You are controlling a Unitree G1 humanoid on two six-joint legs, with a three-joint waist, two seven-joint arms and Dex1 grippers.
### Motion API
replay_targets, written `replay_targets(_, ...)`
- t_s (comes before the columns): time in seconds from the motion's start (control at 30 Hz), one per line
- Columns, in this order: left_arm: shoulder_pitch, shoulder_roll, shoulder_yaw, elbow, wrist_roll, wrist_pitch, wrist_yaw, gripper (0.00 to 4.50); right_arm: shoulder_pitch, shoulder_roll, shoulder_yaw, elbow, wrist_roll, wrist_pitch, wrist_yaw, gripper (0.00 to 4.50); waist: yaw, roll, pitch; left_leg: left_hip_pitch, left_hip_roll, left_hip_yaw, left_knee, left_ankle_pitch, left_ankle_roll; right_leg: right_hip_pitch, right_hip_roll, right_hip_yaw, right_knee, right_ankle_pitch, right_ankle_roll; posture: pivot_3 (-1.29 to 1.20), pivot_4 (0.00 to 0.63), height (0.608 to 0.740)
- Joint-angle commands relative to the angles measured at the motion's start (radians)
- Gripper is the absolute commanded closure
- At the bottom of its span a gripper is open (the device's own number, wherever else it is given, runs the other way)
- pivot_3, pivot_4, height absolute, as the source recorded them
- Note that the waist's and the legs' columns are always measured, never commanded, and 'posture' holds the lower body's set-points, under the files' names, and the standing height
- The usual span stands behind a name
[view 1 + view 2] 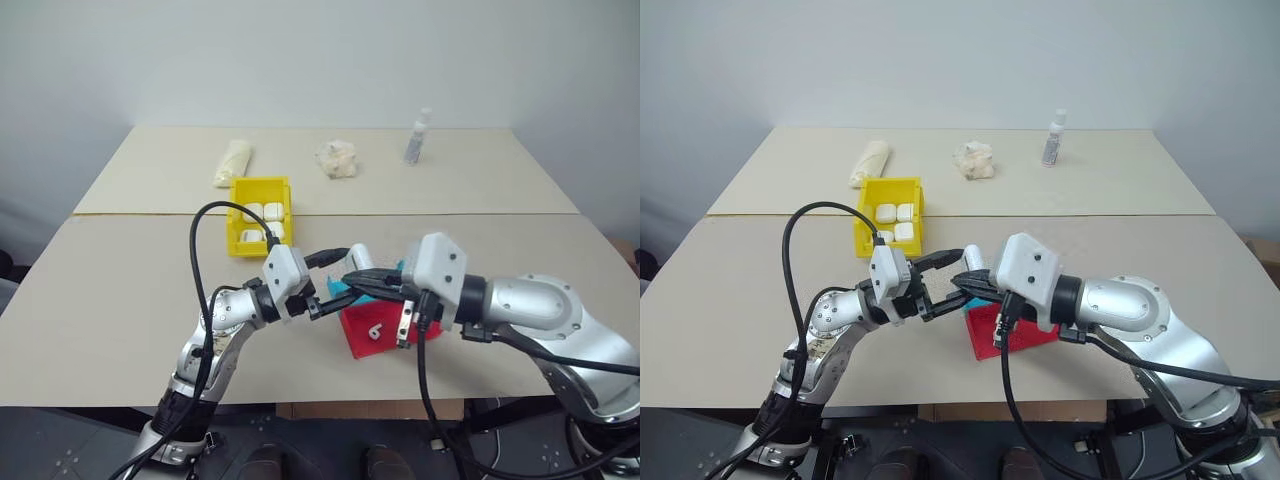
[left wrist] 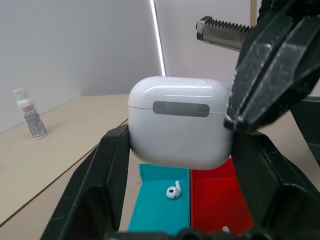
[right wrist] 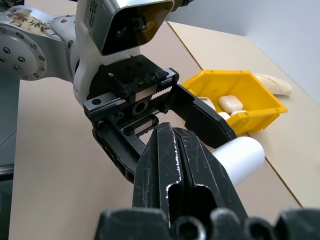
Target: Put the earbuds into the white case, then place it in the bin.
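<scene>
My left gripper [image 2: 182,165] is shut on the white case [image 2: 180,122], which it holds with the lid closed above the red-and-blue tray [image 1: 358,340]. My right gripper [image 3: 167,134] is shut, and its black tip rests against the side of the case [image 3: 242,157]; nothing shows between its fingers. One earbud [image 2: 173,191] lies in the tray's blue compartment, and another [image 1: 375,331] lies on the red part. The yellow bin [image 1: 236,245] stands on the table beyond my left arm, with several white cases in it.
At the back of the table stand a small white bottle [image 1: 417,137], a crumpled white wad [image 1: 337,160] and a pale rolled bag [image 1: 233,162]. A seam runs across the table under the bin. Black cables loop over both my arms.
</scene>
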Motion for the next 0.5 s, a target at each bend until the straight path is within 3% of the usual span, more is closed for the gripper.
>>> replay_targets(0.03,-0.003,-0.01,0.013,-0.015,-0.01,-0.038,0.007,1.75,-0.012,0.01,-0.048,-0.036,0.023,-0.027,0.013,4.43,0.0,0.0,0.0,0.0,0.0,0.0,0.0,0.0,0.0,0.0,0.0,0.0,0.0,0.0,0.0,0.0,0.15,0.74)
replay_targets(0.2,-0.046,-0.014,0.048,0.053,0.077,-0.045,0.128,1.75,-0.007,0.067,-0.189,-0.039,0.155,-0.022,-0.014,4.43,0.001,0.0,0.0,0.0,0.0,0.0,0.0,0.0,0.0,0.0,0.0,0.0,0.0,0.0,0.0,0.0,0.15,0.74)
replay_targets(0.37,-0.233,-0.062,0.146,0.189,0.217,0.042,0.458,1.75,0.05,0.063,-0.295,-0.021,0.196,0.003,-0.057,4.43,0.013,-0.001,0.0,0.0,-0.001,0.0,0.0,0.0,0.0,0.001,0.0,0.0,0.0,0.0,0.001,0.0,0.15,0.74)
replay_targets(0.5,-0.37,-0.099,0.214,0.304,0.283,0.099,0.665,1.75,0.104,0.052,-0.287,-0.028,0.176,-0.01,-0.06,4.43,0.01,-0.002,0.0,-0.002,-0.001,-0.001,0.0,0.0,0.0,0.001,0.0,-0.001,0.0,0.001,0.002,0.0,0.15,0.74)
